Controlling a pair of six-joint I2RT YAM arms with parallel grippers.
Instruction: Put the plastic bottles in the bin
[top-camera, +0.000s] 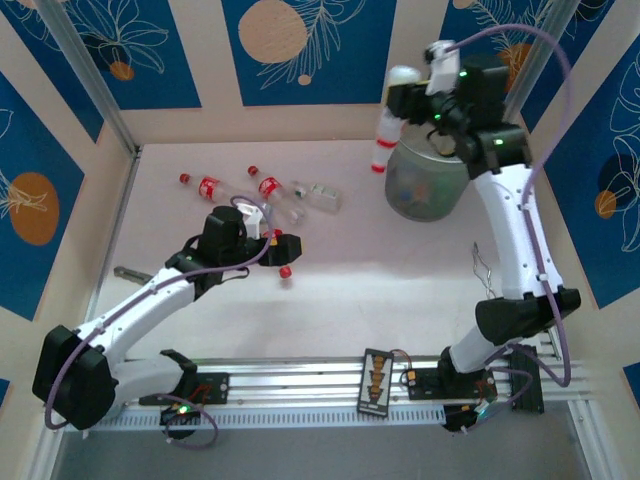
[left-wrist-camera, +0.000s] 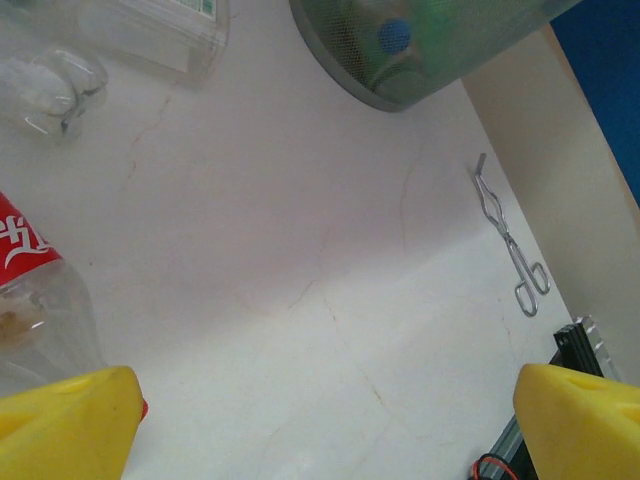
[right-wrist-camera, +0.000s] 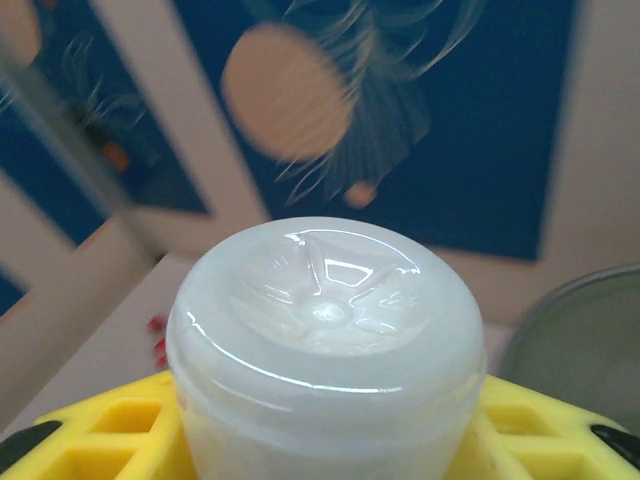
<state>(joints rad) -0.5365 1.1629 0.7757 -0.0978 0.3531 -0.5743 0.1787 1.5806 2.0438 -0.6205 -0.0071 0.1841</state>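
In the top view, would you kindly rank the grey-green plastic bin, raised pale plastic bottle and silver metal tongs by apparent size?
Grey-green plastic bin
pale plastic bottle, raised nearer the camera
silver metal tongs

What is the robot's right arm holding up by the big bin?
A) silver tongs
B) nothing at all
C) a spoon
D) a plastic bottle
D: the right gripper is shut on a plastic bottle, red cap pointing down, up near the bin.
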